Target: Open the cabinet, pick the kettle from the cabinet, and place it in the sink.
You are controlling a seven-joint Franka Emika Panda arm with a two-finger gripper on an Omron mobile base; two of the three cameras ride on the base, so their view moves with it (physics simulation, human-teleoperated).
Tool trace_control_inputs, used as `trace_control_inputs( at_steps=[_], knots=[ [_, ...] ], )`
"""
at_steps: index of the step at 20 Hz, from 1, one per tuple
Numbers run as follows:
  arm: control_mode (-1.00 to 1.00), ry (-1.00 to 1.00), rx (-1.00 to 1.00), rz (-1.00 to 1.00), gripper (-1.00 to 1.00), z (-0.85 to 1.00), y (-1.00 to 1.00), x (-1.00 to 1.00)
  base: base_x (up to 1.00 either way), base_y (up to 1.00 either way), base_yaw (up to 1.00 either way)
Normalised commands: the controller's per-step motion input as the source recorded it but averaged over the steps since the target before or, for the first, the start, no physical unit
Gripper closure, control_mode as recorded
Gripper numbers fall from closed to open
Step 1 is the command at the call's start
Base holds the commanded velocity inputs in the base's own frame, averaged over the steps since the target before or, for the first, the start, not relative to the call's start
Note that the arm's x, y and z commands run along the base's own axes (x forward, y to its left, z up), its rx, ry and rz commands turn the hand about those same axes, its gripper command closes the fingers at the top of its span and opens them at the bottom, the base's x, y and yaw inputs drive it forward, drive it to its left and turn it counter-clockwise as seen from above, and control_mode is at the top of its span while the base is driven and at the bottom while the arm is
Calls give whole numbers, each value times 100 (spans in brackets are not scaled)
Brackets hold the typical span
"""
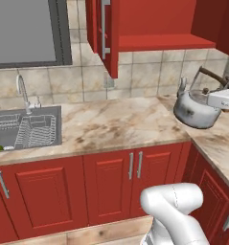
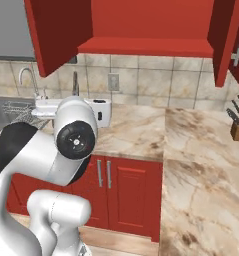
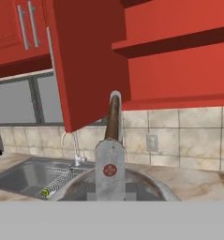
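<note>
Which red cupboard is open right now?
The upper wall cabinet above the counter: its long-handled doors are swung out, baring the red shelf. The base cupboards under the counter, with shorter handles, are all shut.

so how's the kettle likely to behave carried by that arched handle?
The kettle looks like rigid metal, so it probably won't flex. Hanging tilted from its tall handle, it may swing during the move toward the sink. The smooth, thin handle could slip in the gripper; right now it's gripped.
</note>
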Motion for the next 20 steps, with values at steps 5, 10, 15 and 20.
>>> trace_control_inputs(
  at_steps=[5,10,15,20],
  knots=[
    [100,0,0,0,100,0,0,0,-34,60,0],
    [100,0,0,0,100,0,0,0,-27,63,0],
    [100,0,0,0,100,0,0,0,-20,66,0],
    [100,0,0,0,100,0,0,0,-10,67,0]
  ],
)
